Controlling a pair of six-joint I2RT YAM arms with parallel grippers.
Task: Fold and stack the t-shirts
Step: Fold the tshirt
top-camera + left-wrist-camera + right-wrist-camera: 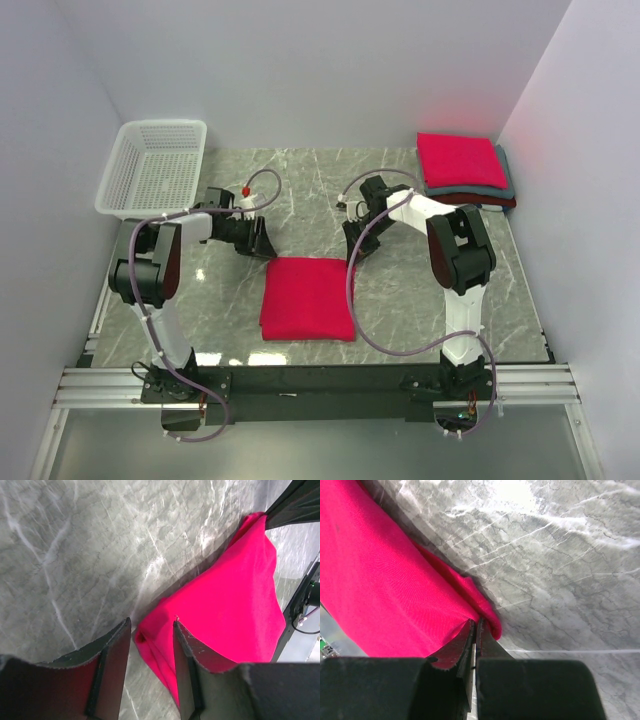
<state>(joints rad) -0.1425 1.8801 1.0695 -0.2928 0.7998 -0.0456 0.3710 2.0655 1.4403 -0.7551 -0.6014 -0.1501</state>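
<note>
A crimson t-shirt [308, 298], folded into a rectangle, lies flat on the marble table in front of both arms. My left gripper [262, 240] is at its far left corner. In the left wrist view the left gripper [150, 632] is open and that corner of the shirt [225, 605] lies between the fingertips. My right gripper [355, 245] is at the far right corner. In the right wrist view the right gripper [475, 624] is shut, with the cloth [380, 580] puckered at its tips. A stack of folded shirts sits at the back right: crimson [460, 160] on top, grey [507, 180] under it, dark red [492, 201] lowest.
A white plastic lattice basket [152, 165] stands at the back left corner, overhanging the table edge. White walls close in the back and both sides. The black rail with the arm bases [300, 382] runs along the near edge.
</note>
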